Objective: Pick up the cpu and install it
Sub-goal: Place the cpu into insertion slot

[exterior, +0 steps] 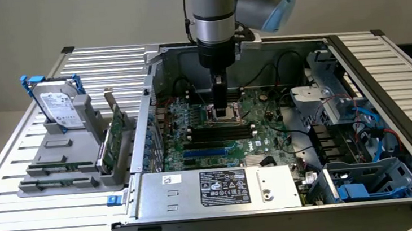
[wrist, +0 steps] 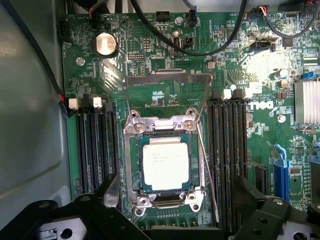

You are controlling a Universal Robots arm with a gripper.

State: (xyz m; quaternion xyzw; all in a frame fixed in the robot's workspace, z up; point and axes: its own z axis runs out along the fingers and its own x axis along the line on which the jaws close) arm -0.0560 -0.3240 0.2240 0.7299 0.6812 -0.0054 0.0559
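Wrist view: the gripper (wrist: 177, 195) hangs over the open socket (wrist: 161, 124) with its fingers (wrist: 92, 215) spread wide and holding nothing, one on either side of the cpu (wrist: 165, 164). The cpu lies flat inside the socket, square to its walls and touching neither finger, which suggests it is seated rather than carried. The hinged load plate (wrist: 167, 76) stands swung up off the socket and the thin lever (wrist: 207, 170) is unlatched, so the chip looks not yet clamped. Memory slots (wrist: 95, 150) flank the socket closely, and black cables (wrist: 200, 53) arch over the motherboard (wrist: 90, 75) past the plate. Exterior view: the arm (exterior: 211, 13) drops straight into the computer case (exterior: 277, 222), whose open top leaves room overhead.
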